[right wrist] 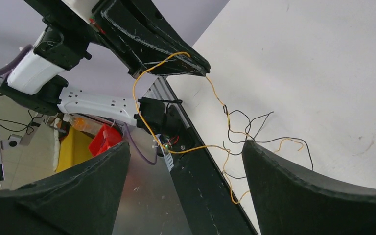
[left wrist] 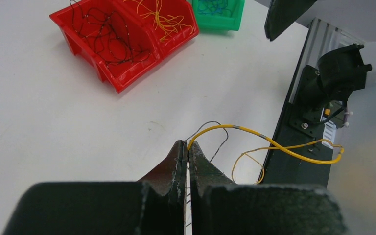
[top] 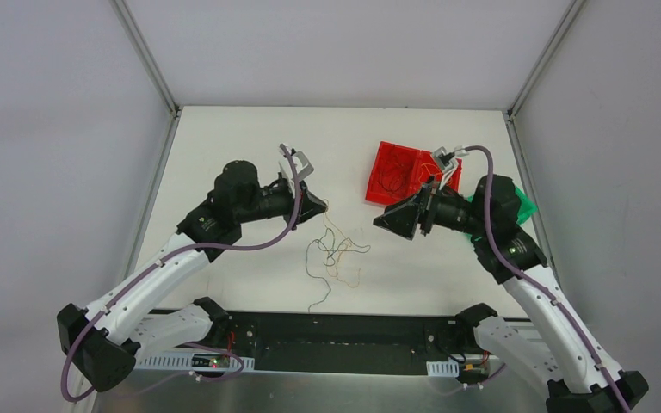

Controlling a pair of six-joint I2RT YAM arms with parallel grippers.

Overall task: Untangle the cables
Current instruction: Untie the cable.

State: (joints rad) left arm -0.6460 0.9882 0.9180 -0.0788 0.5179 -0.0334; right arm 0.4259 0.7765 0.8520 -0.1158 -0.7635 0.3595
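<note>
Two arms work over one small tangle of cables (top: 336,254), which hangs from the left one above the white tabletop (top: 241,146) between them, near its front edge. At least three strands show in it: one yellow, one orange and one or more dark ones. The exact number is lost in the crossings.

The left end effector (left wrist: 186,144) is pinched together on the yellow cable (left wrist: 254,134), which springs out from its tips in a long loop and hangs down into the clump. The right end effector (right wrist: 183,147) stands wide apart, holding nothing, above the dark strands.

These wires look hair-thin and nearly weightless, limp yet curly, and probably slippery. A pull on one would likely drag the whole knot along. The best hold is likely near a free end or right beside a crossing, with the other arm pinning the rest.

At the far right stand two red bins, dark wires in one and yellow in the other, and one green bin (left wrist: 220,22) holding blue ones.
</note>
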